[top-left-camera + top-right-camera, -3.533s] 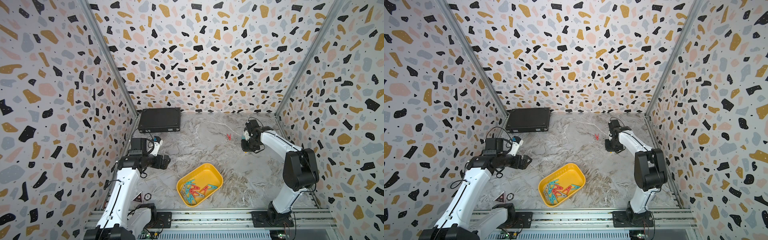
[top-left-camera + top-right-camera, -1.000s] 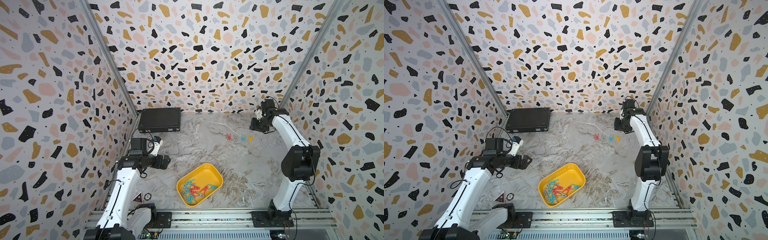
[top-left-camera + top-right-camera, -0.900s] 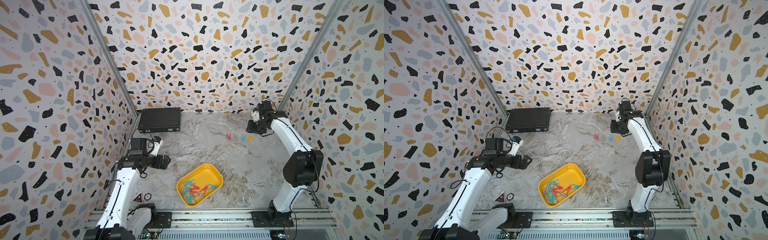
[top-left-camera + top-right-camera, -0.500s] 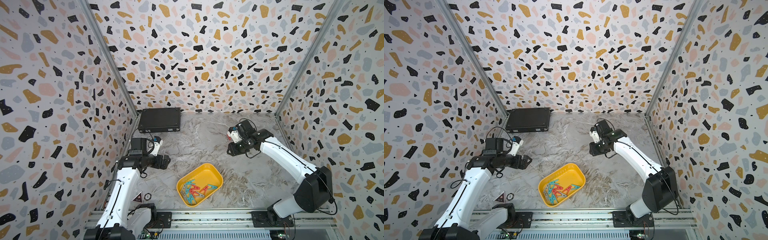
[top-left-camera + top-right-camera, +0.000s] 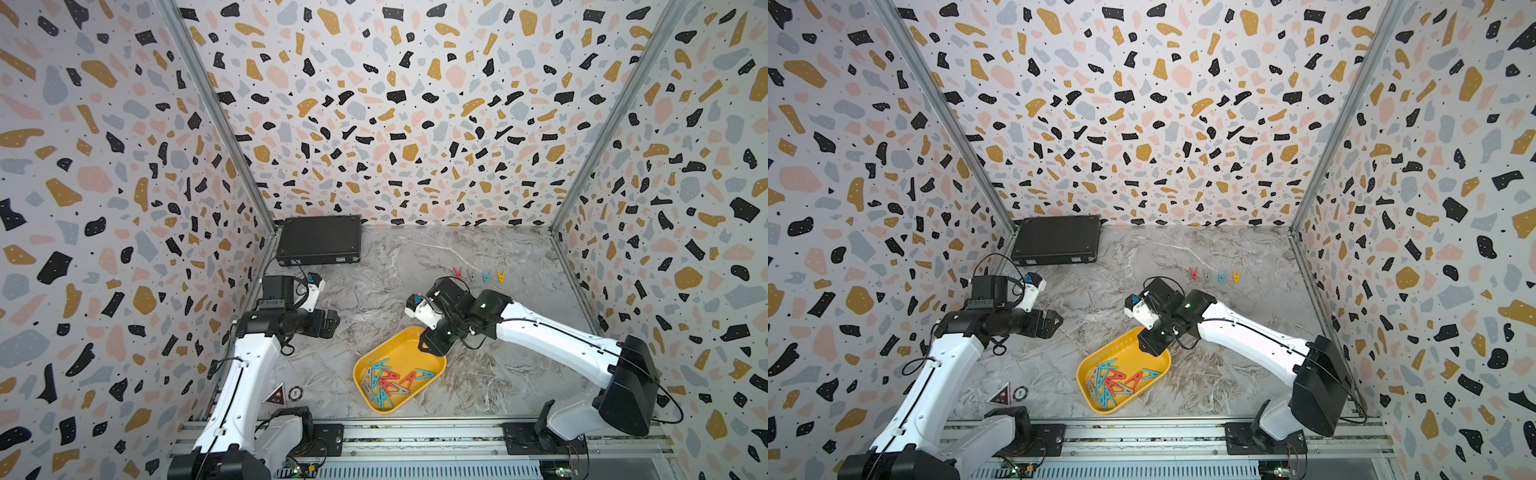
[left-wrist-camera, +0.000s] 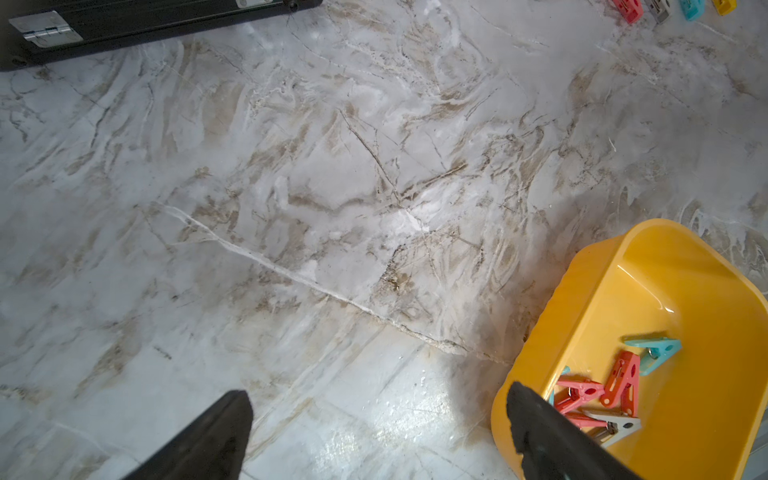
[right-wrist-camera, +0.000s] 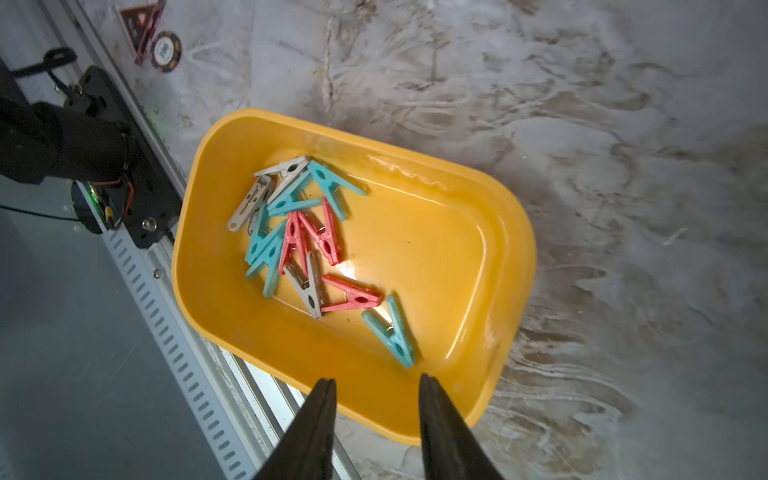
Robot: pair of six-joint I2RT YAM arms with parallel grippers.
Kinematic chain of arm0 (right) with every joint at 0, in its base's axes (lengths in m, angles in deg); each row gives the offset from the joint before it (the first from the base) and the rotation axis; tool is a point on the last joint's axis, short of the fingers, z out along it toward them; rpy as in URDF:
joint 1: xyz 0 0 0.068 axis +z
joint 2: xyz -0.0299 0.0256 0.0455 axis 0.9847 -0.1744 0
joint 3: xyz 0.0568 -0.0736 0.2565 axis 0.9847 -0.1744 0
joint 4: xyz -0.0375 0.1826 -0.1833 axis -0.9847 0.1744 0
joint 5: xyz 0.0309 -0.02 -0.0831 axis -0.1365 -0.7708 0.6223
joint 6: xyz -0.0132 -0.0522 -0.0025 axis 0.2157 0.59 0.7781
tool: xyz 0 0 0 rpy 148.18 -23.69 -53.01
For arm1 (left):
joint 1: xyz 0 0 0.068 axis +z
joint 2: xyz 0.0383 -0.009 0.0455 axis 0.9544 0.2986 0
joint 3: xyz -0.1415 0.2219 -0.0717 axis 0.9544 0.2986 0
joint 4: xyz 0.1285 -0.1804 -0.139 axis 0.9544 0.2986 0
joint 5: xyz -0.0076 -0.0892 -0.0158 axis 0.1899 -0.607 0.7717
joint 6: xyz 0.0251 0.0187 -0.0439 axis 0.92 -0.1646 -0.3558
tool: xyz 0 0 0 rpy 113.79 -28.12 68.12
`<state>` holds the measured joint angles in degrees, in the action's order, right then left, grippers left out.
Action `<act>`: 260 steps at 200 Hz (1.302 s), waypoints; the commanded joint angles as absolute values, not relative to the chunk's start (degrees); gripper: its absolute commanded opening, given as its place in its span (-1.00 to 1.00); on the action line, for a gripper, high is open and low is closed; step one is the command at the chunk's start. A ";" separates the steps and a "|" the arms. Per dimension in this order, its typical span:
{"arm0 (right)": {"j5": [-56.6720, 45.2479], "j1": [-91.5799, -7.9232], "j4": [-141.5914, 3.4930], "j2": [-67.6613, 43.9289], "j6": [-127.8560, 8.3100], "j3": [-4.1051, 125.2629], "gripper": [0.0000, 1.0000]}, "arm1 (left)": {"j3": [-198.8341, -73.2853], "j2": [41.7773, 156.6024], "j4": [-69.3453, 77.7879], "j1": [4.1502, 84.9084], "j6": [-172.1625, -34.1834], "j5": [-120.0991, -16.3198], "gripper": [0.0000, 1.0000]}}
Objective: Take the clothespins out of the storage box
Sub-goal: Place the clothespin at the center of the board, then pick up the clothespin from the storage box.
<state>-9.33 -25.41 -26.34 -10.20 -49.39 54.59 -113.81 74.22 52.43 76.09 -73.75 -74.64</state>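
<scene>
The right tool [image 5: 432, 347] has swung back from the far right corner and now hangs over the far end of the storage box [image 5: 399, 351]. The left tool [image 5: 330, 324] has not shifted.

The surface [image 5: 395, 266] is a glossy grey-white marble pattern with brown veining. A flat black rectangular case [image 5: 319, 240] with metal latches lies in its far left corner. The storage box sits near the front edge, at an angle. It is a shallow, smooth yellow plastic tray with rounded corners and low walls.

In the right wrist view the right tool [image 7: 374, 380] shows two tapered black fingers a narrow gap apart with nothing between them. They seem to be just above the rim, though the height is hard to judge. The left tool [image 6: 378, 395] stands wide and empty above bare surface beside the box.

Inside the box the clothespins [image 7: 299, 232] lie tangled: small A-shaped plastic pegs in teal, red and pale grey, with wire springs. One teal peg lies apart, nearest the tool. Well apart, near the far right, a row of four stands on the surface: a red clothespin [image 5: 1193, 273], a grey clothespin [image 5: 1205, 275], a teal clothespin [image 5: 1222, 276] and a yellow clothespin [image 5: 1236, 275].
</scene>
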 commanded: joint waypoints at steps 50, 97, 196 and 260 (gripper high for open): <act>-10.23 -18.52 -33.92 -19.95 -46.30 53.52 -0.22 | -113.40 74.31 50.76 76.06 -74.70 -72.07 0.99; -10.48 -15.93 -35.00 -25.87 -46.30 55.75 -0.21 | -113.39 74.29 50.65 76.06 -74.61 -72.15 0.99; -8.55 -14.87 -36.40 -31.62 -46.34 59.05 -0.23 | -113.19 73.95 50.66 76.06 -74.32 -72.72 0.99; -6.42 -14.91 -35.68 -32.44 -45.77 59.83 -0.22 | -113.17 73.77 50.67 76.11 -74.26 -73.03 0.99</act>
<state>-8.15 -15.16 -36.83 -32.41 -46.90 58.15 -113.81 74.28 52.19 76.09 -74.55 -72.41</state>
